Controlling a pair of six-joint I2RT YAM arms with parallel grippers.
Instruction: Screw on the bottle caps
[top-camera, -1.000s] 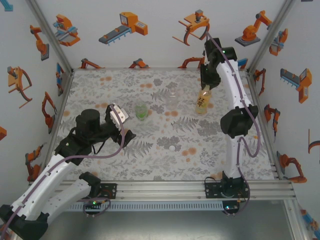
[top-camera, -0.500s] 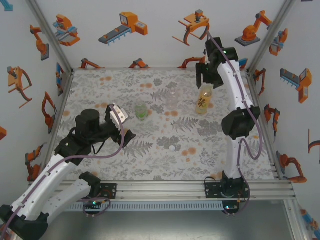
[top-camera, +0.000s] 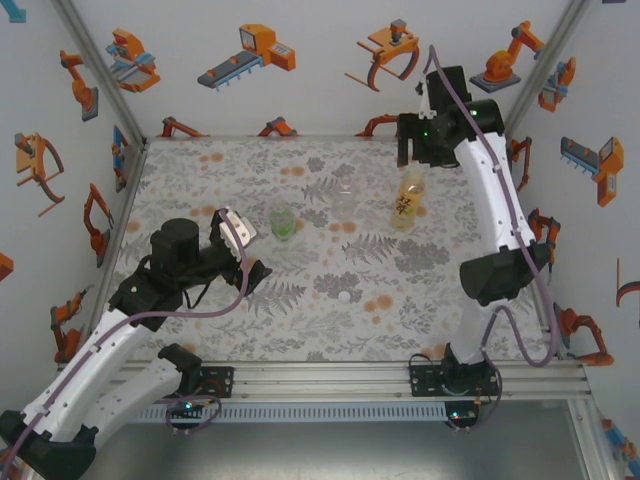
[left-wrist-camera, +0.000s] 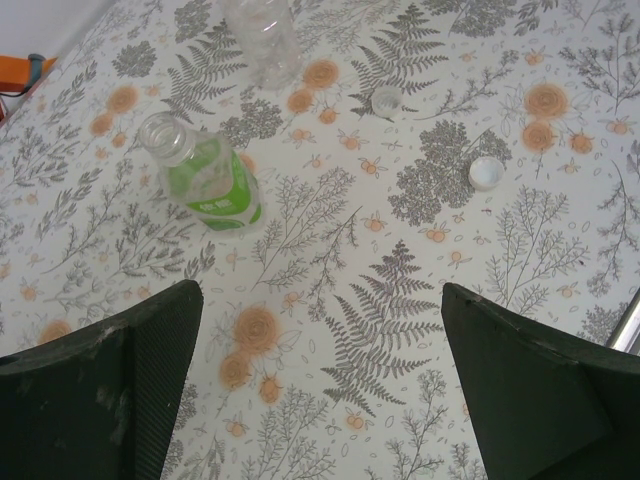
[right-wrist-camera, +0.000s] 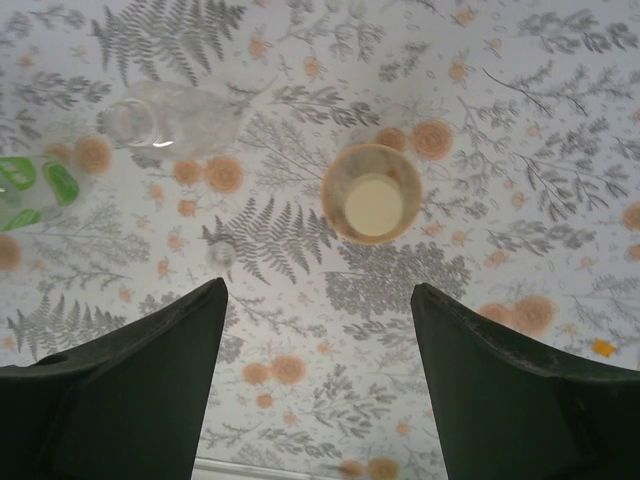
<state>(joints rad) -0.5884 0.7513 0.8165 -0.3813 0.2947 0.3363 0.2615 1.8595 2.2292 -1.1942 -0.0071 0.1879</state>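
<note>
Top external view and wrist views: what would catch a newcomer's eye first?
The yellow-orange bottle stands at the far right of the table, a pale yellow cap on its mouth, with the right hand open straight above it. Near the middle, the green-tinted bottle stands uncapped, and two loose caps lie near it.

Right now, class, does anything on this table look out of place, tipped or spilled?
Nothing is spilled or tipped. A white cap and a second cap lie loose, apart from the uncapped green bottle.
</note>
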